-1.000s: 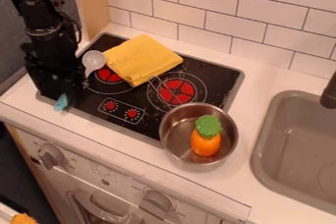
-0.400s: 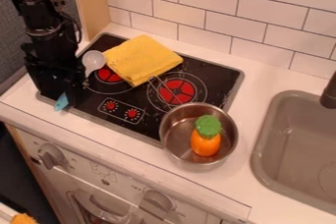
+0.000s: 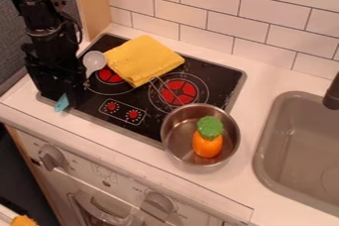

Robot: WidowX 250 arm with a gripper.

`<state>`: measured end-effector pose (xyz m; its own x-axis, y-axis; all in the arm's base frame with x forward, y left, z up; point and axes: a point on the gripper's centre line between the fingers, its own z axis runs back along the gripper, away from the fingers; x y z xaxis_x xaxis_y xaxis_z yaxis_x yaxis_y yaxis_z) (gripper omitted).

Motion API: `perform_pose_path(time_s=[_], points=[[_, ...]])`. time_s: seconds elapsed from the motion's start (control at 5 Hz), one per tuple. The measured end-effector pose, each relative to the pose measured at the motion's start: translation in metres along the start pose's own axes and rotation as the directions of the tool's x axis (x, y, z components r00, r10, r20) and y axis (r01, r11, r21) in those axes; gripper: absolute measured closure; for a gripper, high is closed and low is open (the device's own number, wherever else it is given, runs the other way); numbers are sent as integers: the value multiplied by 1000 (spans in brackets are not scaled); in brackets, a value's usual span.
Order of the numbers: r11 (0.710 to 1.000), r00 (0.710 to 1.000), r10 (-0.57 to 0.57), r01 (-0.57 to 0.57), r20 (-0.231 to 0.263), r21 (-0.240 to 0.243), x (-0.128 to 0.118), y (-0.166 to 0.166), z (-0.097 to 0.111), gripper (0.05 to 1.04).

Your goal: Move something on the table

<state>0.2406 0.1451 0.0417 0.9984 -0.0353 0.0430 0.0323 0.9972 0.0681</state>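
The claw [image 3: 71,96] hides the spoon's [image 3: 94,60] middle; apart or clamped, I cannot tell

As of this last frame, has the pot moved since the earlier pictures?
No, the pot still overlaps the same near right corner of the stove.

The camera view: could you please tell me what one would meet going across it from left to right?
Black robot arm, folded yellow cloth, metal pot, grey sink.
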Motion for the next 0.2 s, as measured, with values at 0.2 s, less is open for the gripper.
perform_pose_path(time_s=[0.2], points=[[1000,1000,2,-2,0,0,0,0,0,83]])
